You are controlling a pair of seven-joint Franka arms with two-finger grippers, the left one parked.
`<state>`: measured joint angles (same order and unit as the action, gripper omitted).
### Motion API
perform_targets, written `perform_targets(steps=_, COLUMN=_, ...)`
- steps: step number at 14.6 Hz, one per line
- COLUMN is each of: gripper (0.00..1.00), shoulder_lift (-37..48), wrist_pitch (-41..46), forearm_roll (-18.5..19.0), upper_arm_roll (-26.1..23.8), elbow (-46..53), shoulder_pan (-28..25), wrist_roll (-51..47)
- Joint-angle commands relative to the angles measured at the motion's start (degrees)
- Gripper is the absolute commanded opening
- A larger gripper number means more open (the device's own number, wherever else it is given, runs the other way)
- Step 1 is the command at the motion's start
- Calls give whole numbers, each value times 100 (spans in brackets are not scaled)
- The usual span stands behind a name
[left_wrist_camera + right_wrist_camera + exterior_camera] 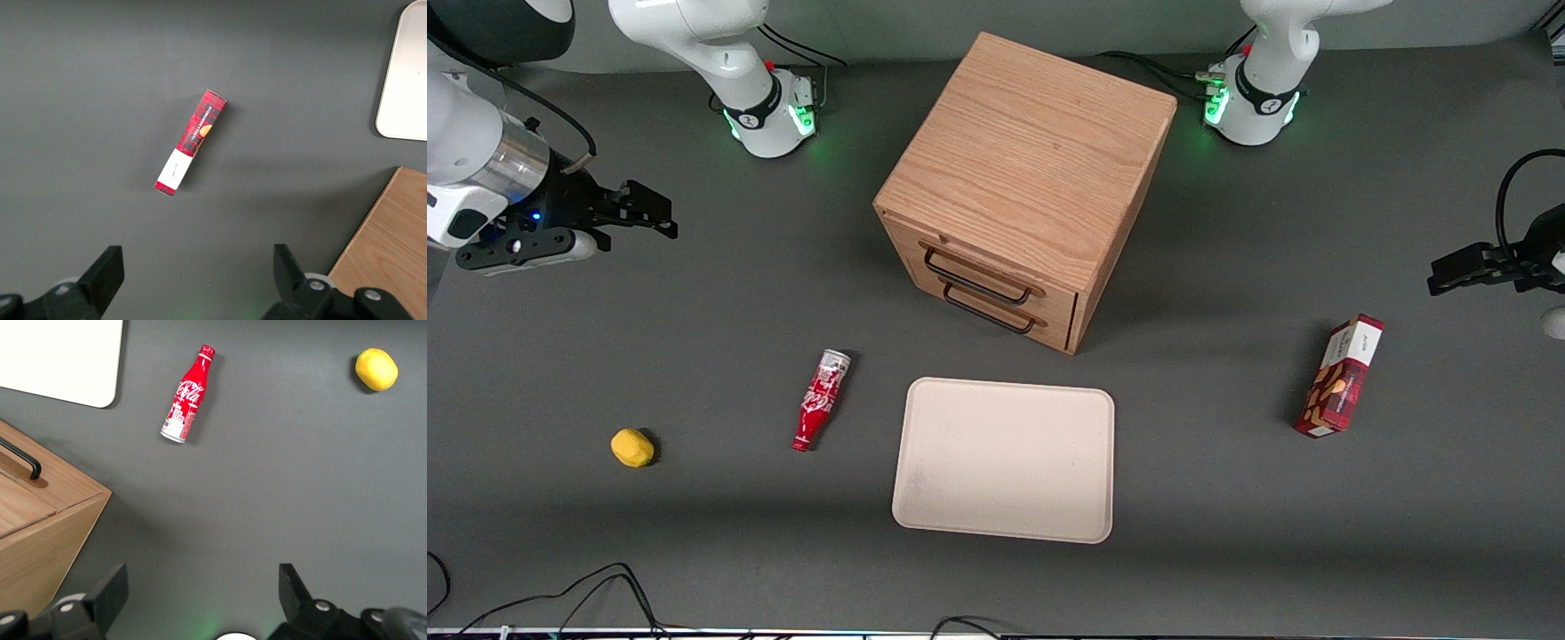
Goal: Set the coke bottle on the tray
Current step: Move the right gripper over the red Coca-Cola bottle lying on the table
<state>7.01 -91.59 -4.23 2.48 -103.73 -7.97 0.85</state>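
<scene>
A dark grey table (694,551) fills the scene, with black cables trailing along its edge nearest the front camera; on it stands one wooden cabinet (1027,178) with two drawers, each with a dark handle; one tray (1005,458), pale cream and bare, lies flat in front of those drawers; one red snack box (1341,376) stands toward the parked arm's end; one coke bottle (820,399) lies on its side on the table just beside the tray, not touching it, its neck pointing toward the front camera; one yellow lemon (632,447) lies toward the working arm's end; the gripper (649,213) hangs above bare table, well apart from the bottle, its fingers (107,593) spread wide and holding nothing.
</scene>
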Motion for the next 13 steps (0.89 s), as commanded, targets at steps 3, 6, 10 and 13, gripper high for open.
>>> perform_targets(steps=3, gripper=100, shoulder_lift=-269, wrist_pitch=316, forearm_roll=-16, upper_arm_roll=-2, elbow=502, shoulder_pan=111, wrist_roll=-120)
perform_targets(steps=6, gripper=100, shoulder_lift=-489, wrist_pitch=361, forearm_roll=71, upper_arm_roll=-2, elbow=704, shoulder_pan=129, wrist_roll=-111)
perform_targets(steps=10, gripper=100, shoulder_lift=-577, wrist_pitch=369, forearm_roll=151, upper_arm_roll=33, elbow=1038, shoulder_pan=120, wrist_roll=-94)
perform_targets(steps=13, gripper=100, shoulder_lift=-805, wrist_pitch=396, forearm_roll=194, upper_arm_roll=7, elbow=942, shoulder_pan=94, wrist_roll=-826)
